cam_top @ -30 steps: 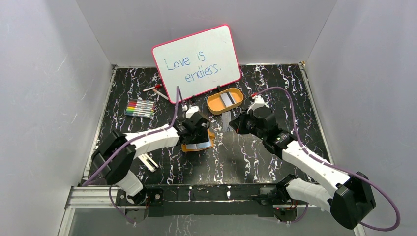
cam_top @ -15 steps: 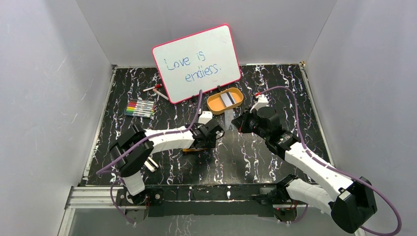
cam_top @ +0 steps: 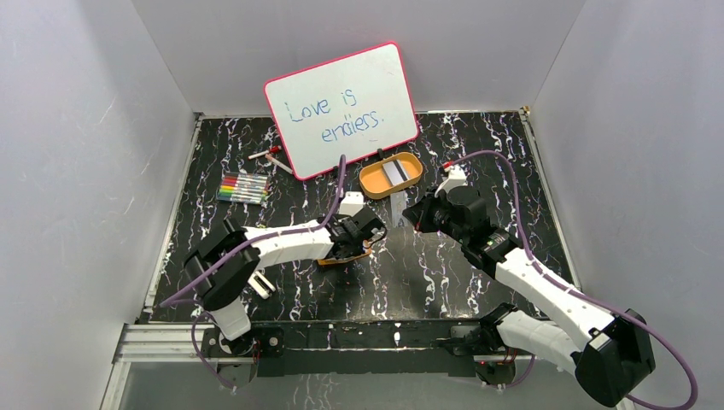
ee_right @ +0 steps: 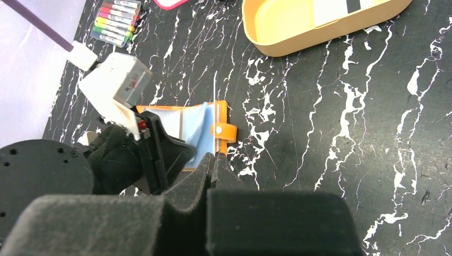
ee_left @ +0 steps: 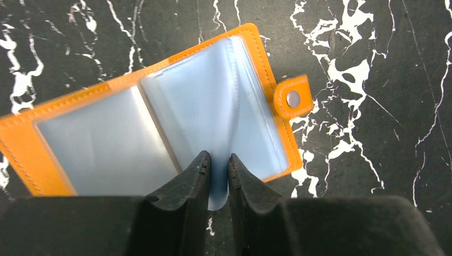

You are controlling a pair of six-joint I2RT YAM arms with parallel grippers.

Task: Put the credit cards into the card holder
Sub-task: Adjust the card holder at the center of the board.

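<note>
The left gripper (ee_left: 218, 169) hides most of the open holder (ee_left: 101, 141) from above; its jaws pinch one clear sleeve (ee_left: 213, 101). The right gripper (ee_right: 214, 160) clamps a card (ee_right: 215, 106), seen edge-on in the right wrist view, over the holder's snap side. A second card (ee_right: 341, 7) lies in the tray (ee_right: 277, 32), beyond the holder. Markers (ee_right: 114, 20) lie far left.

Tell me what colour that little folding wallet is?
The card holder is orange, with clear sleeves inside; the left wrist view shows it best.

Card holder (cam_top: 341, 259) mostly hidden under left gripper (cam_top: 360, 246), orange tray (ee_right: 282, 45) cut by top edge, credit card (ee_right: 215, 106) edge-on.
</note>
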